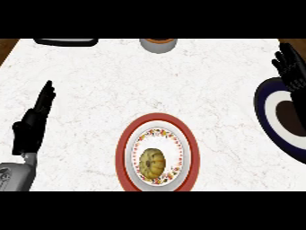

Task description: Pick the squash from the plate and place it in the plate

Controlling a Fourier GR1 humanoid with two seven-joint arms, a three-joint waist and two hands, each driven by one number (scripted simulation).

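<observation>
Nearest to us is the squash (152, 161), a ribbed yellow-brown one, sitting in the middle of the red-rimmed plate (189, 152) with the flowery inner ring, down at the near edge of the white marble tabletop (148, 85). Nothing's touching it. Over on the left, the left hand (32, 123) hovers well apart from that plate, fingers straight and pressed together, pointing toward the far side, holding nothing. On the right, the right hand (298, 76) sits over the dark blue plate (266, 112) with the white ring and brown centre, fingers straight and slightly spread, also empty; can't really tell if it's touching the plate or just above it. At the far edge there's a grey cup-looking thing (159, 44) with an orange top, partly cut off, and a flat black item (66, 42) to its left.
</observation>
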